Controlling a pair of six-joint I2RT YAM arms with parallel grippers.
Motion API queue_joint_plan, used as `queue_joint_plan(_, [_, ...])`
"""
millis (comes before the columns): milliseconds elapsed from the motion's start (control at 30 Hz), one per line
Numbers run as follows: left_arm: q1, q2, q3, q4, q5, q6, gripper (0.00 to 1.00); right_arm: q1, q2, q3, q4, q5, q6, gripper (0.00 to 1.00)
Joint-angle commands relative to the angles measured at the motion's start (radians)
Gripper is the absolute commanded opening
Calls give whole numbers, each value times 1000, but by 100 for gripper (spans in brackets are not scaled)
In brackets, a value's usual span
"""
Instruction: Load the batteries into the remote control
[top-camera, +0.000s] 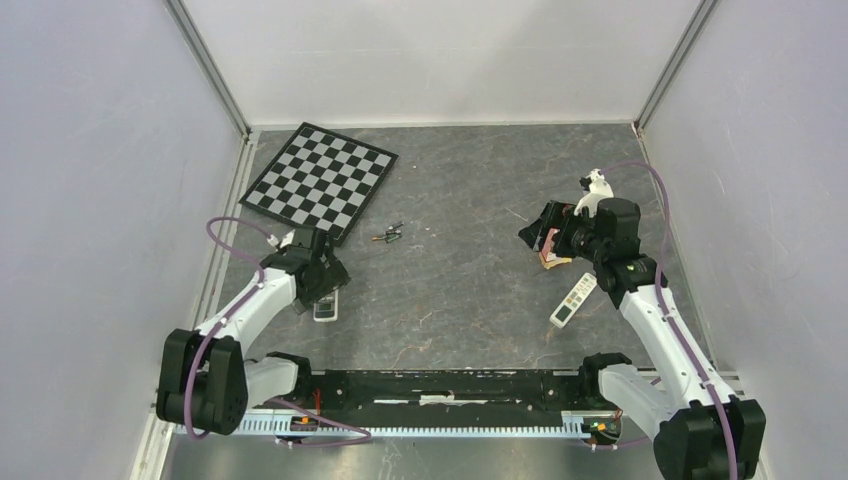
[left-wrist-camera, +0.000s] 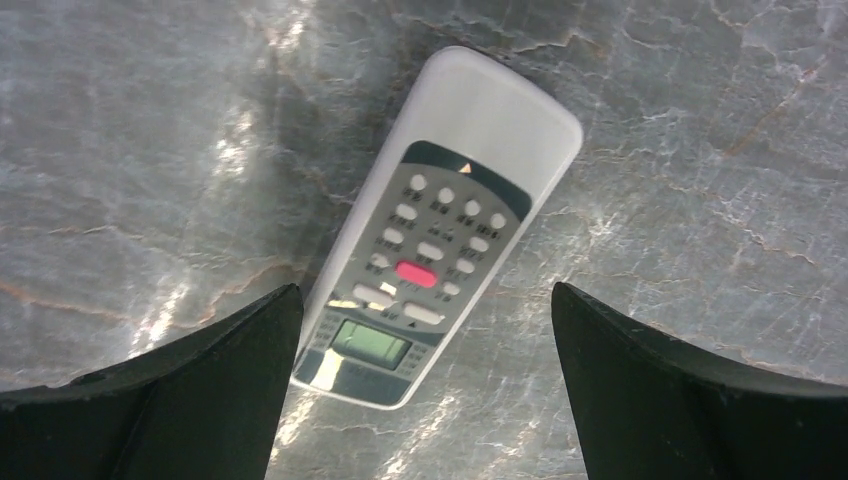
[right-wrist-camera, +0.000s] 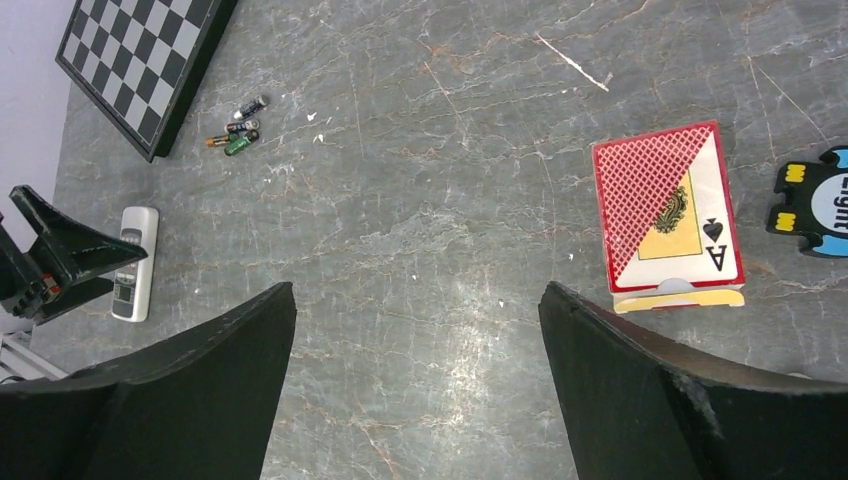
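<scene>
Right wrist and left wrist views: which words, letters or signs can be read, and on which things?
"A" with a spade sign: on the playing-card box.
"Light", cut by the frame edge: on the blue and black item.
Button labels on the remote control: too small to read.

Remote control white, grey face, red button; chessboard black-white checks; table grey-veined marble.

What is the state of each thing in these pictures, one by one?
remote control: lying face up, buttons visible.
batteries: lying loose together, not in the remote control.
left gripper: open, over the remote control.
right gripper: open, empty.
card box: lying flat.
</scene>
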Motion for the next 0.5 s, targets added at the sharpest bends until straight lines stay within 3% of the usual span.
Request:
queue_joint_plan(0, [-3, 41, -17, 131, 101, 32, 100, 0, 8, -7, 45, -23, 32, 95])
queue_joint_plan(333, [-84, 99, -13, 129, -5, 16, 77, 0, -11, -41, 60, -43, 63, 93])
queue_joint_plan(467, [-125, 136, 0, 106, -62, -5, 57, 0, -17, -49, 62, -46, 68, 93])
